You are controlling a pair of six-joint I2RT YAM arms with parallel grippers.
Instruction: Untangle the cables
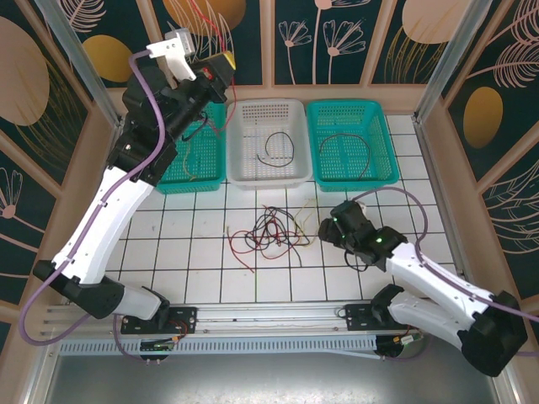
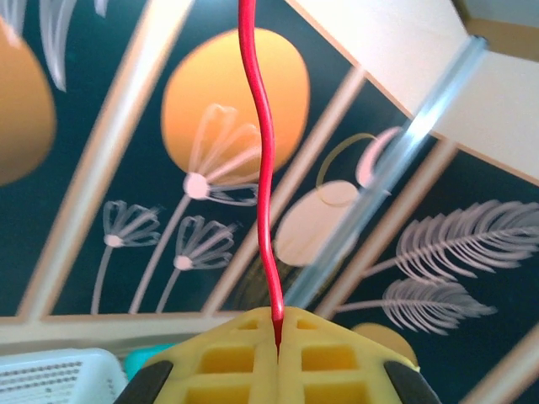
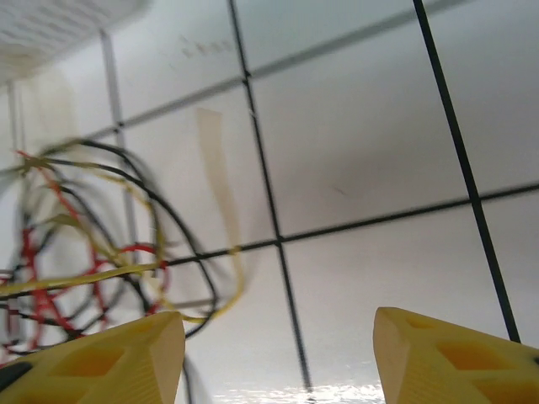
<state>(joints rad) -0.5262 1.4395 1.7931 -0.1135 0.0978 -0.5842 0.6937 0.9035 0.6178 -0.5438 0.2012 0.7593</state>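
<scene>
- Tangle (image 1: 268, 231): thin red, black and yellow wires looped through one another in a loose knot; it lies on the tiled table (image 1: 194, 252), near the middle and in front of the baskets.
- In the right wrist view the loops blur at the left; red strands sit low, black arcs curve over them, and a yellow strand runs almost level towards the lower left.
- Right claw (image 3: 278, 353): fingers spread wide with nothing between them, only bare tile; the tangle lies to its left, near it; whether the yellow strand touches the left finger cannot be told.
- Red cable (image 2: 266, 168): one thin glossy wire, gently wavy; it runs straight out from the fingertips and leaves the top of the left wrist view.
- Left claw (image 2: 278, 324): yellow fingers pressed together, pinching the red cable at the seam; raised high over the left basket (image 1: 198, 172), well apart from the tangle.
- White basket (image 1: 244, 168): a curled black cable (image 1: 274, 147) inside.
- Right basket (image 1: 354, 180): a dark curled cable (image 1: 349, 143) inside.
</scene>
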